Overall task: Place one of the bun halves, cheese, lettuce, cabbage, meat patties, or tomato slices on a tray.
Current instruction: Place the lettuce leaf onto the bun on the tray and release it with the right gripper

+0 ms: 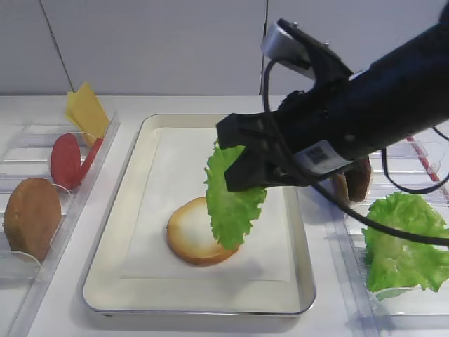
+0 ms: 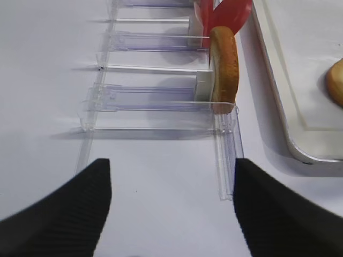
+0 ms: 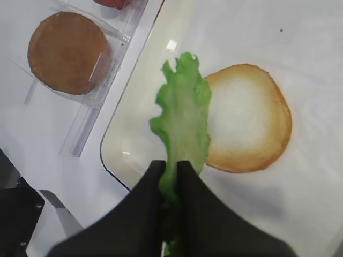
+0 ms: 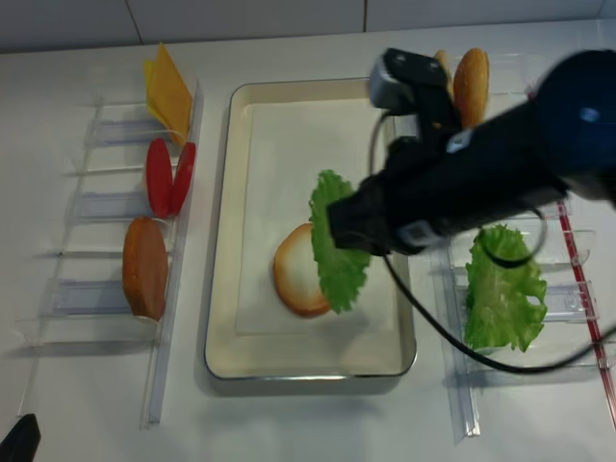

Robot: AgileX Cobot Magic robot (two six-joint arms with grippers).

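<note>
Broadly, from the biggest thing down:
Tray: cream, metal-rimmed, paper-lined, in the middle of the white table between the clear holders on either side.
Right gripper: over the tray, its dark fingers pinched tight on the stem end of the lettuce.
Left gripper: low at the table's left, jaws spread wide with nothing between them, facing the left holder.
Larger green leaf: standing in the right holder, well apart from the held one.
Lettuce: hanging edge-on from the right gripper above the tray, its lower frill over the near side of the bun half; contact cannot be told.
Bun half: pale face up on the tray's liner.
Second bun half: upright in the left holder.
Tomato slices: upright, behind that bun.
Cheese: leaning at the holder's far end.
</note>
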